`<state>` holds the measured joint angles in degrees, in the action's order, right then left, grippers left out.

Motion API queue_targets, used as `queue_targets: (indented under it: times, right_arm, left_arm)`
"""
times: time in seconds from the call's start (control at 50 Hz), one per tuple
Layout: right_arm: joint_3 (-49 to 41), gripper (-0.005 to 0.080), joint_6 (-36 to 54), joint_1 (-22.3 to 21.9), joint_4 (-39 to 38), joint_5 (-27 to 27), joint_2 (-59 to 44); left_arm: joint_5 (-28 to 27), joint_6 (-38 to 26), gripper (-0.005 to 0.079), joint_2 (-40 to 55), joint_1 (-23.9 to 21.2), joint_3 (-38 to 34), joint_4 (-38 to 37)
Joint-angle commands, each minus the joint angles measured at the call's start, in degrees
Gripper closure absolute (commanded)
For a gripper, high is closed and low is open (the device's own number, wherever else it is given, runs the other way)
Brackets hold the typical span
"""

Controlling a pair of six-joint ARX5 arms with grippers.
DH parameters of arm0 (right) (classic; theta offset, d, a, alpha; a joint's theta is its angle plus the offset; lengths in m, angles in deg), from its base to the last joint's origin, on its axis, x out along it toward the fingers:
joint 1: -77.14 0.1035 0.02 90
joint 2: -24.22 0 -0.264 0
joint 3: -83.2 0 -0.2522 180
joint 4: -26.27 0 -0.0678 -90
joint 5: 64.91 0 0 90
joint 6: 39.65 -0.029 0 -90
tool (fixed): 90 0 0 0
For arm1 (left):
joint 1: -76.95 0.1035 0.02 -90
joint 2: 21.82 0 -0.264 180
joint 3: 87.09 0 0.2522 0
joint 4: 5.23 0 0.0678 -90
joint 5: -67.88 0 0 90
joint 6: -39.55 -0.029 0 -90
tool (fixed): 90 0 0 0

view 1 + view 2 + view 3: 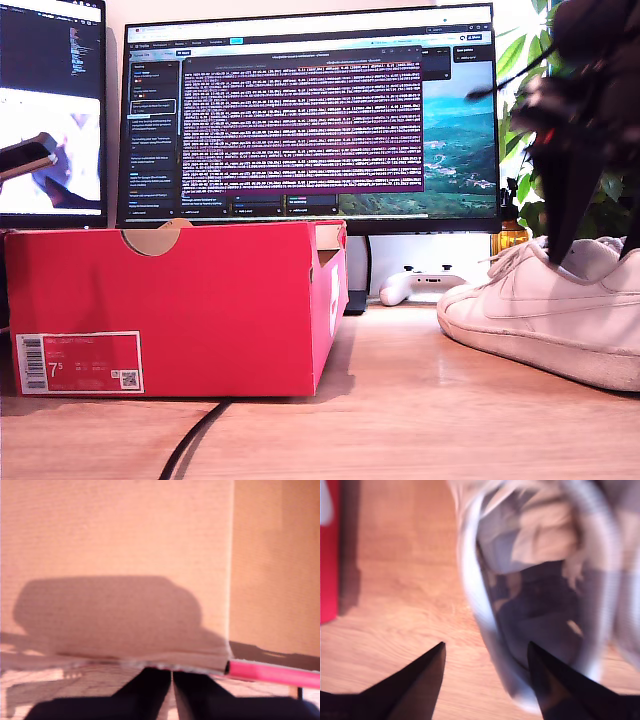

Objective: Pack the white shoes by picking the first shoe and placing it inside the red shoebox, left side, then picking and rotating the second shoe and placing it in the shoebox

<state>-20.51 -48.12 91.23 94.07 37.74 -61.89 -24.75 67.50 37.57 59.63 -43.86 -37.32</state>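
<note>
In the exterior view, a bright red cardboard shoebox (175,305) sits on the pale wooden table (400,420), on the exterior view's left. It has a white size label (80,362) low on its near side and a half-round notch (150,240) in its top rim. On the exterior view's right lies a white leather sneaker with white laces (545,310), well apart from the box. Its toe points toward the box. My second gripper (572,225) is dark and blurry, and it reaches down into the top of that shoe. Far behind, a white game controller (422,285) rests under a big black computer screen (310,115). Another screen (52,105) stands at the exterior view's far left. Green plant leaves (520,130) show at the exterior view's far right. A black cable (195,440) runs along the table near the box.

In the first wrist view, my first gripper (172,676) is squeezed tight, tips touching, with nothing between them. I see plain brown cardboard walls (125,540) in front, with a dark shadow on them. A red edge of the box (272,672) shows just beside my tips.

In the second wrist view, my second gripper (487,652) is spread wide apart. One black fingertip (542,665) sits inside the dark opening of the white sneaker (540,580), and the other is outside, over the wood. The shoe's side wall is between them. The shoe is blurry. A bit of the red box (329,555) shows far off to the side.
</note>
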Motion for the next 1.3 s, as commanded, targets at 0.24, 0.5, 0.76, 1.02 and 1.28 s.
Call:
queue_targets:
  times: [0.24, 0.5, 0.76, 1.02, 1.28]
  right_arm:
    - [-0.04, 0.0271, 4.92, 2.4, -2.21, -3.32, -6.34]
    - [-0.04, 0.046, 5.95, 2.38, -7.21, -5.53, -9.33]
    - [0.0, 0.0765, 5.2, 2.4, -12.5, -5.73, -9.31]
    - [5.4, 0.0765, -0.42, 3.17, -7.67, -4.55, -9.22]
    - [15.82, 0.0765, -8.28, 6.01, -5.4, 4.79, -9.18]
  left_arm:
    - [0.17, 0.11, 0.0761, 0.28, -0.11, 0.2, 0.42]
    - [0.17, 0.11, 0.0761, 0.28, -0.11, 0.2, 0.37]
    - [0.17, 0.11, 0.0761, 0.28, -0.11, 0.2, 0.28]
    - [0.2, 0.11, 0.0761, 0.28, -0.09, 0.2, -0.02]
    - [0.74, 0.11, 0.0761, 0.28, -0.09, 0.2, -0.02]
